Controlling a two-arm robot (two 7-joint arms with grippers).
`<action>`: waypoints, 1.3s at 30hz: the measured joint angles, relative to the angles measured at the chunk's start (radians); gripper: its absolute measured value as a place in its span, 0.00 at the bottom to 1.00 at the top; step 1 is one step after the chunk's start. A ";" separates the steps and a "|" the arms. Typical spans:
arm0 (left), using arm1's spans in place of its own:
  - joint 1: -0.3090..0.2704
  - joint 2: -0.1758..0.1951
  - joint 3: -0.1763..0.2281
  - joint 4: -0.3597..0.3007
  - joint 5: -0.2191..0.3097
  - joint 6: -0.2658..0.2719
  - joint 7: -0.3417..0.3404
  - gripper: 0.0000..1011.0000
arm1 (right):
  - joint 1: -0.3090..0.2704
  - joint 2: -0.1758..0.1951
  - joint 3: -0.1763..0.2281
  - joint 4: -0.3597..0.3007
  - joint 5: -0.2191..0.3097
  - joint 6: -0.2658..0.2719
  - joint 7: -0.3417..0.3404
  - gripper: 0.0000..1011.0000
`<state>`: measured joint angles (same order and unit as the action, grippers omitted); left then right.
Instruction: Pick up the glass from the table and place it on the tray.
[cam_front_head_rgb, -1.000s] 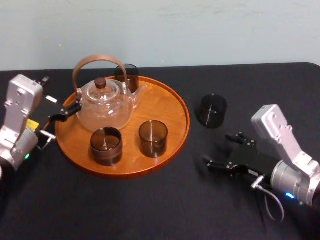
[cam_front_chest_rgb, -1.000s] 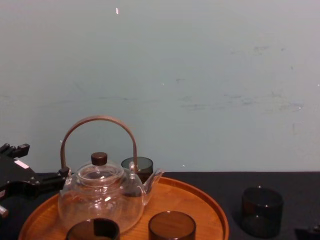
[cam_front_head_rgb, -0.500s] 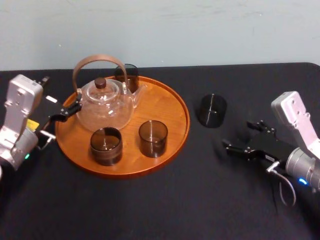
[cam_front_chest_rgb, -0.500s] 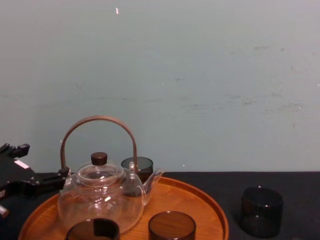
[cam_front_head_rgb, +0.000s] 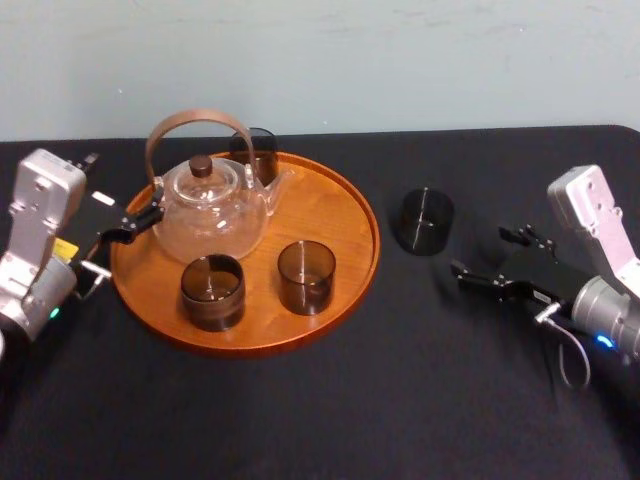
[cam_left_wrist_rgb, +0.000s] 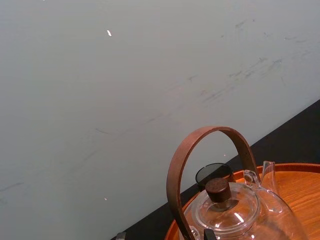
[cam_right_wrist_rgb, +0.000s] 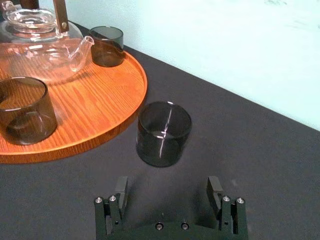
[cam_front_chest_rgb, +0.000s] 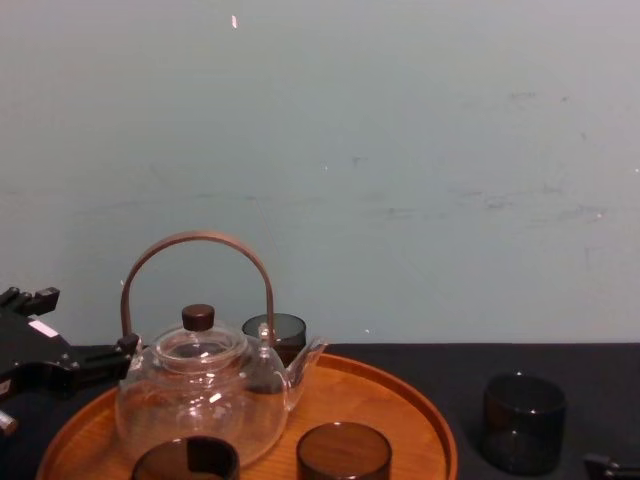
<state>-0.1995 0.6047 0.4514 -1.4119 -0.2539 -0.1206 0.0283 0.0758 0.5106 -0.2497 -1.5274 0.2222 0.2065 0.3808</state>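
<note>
A dark smoky glass (cam_front_head_rgb: 427, 221) stands upright on the black table (cam_front_head_rgb: 330, 410), just right of the round wooden tray (cam_front_head_rgb: 325, 205). My right gripper (cam_front_head_rgb: 482, 252) hovers low to the right of the glass, open and holding nothing. In the right wrist view the glass (cam_right_wrist_rgb: 164, 133) sits a short way ahead of the right gripper (cam_right_wrist_rgb: 167, 189), centred between the spread fingers and not touched. The chest view has the glass (cam_front_chest_rgb: 524, 421) at the lower right beside the tray (cam_front_chest_rgb: 385, 395). My left gripper (cam_front_head_rgb: 130, 224) is parked at the tray's left rim, open.
On the tray stand a clear glass teapot (cam_front_head_rgb: 208, 205) with a brown hoop handle and three dark glasses: front left (cam_front_head_rgb: 212, 292), front middle (cam_front_head_rgb: 306, 276), back (cam_front_head_rgb: 255, 150). A pale wall closes the table's far edge. Bare cloth lies in front of the tray.
My right gripper has moved away from the table's front and to the right, coming level with the glass. The glass, tray and left arm have stayed put.
</note>
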 joint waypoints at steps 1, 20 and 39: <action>0.000 0.000 0.000 0.000 0.000 0.000 0.000 1.00 | 0.005 -0.001 -0.002 0.003 -0.001 -0.002 0.002 0.99; 0.000 0.000 0.000 0.000 0.000 0.000 0.000 1.00 | 0.148 -0.052 -0.071 0.157 -0.027 -0.044 0.048 0.99; 0.000 0.000 0.000 0.000 0.000 0.000 0.000 1.00 | 0.255 -0.096 -0.108 0.305 -0.041 -0.100 0.075 0.99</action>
<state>-0.1995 0.6047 0.4514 -1.4120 -0.2539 -0.1206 0.0283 0.3303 0.4146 -0.3577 -1.2223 0.1809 0.1063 0.4555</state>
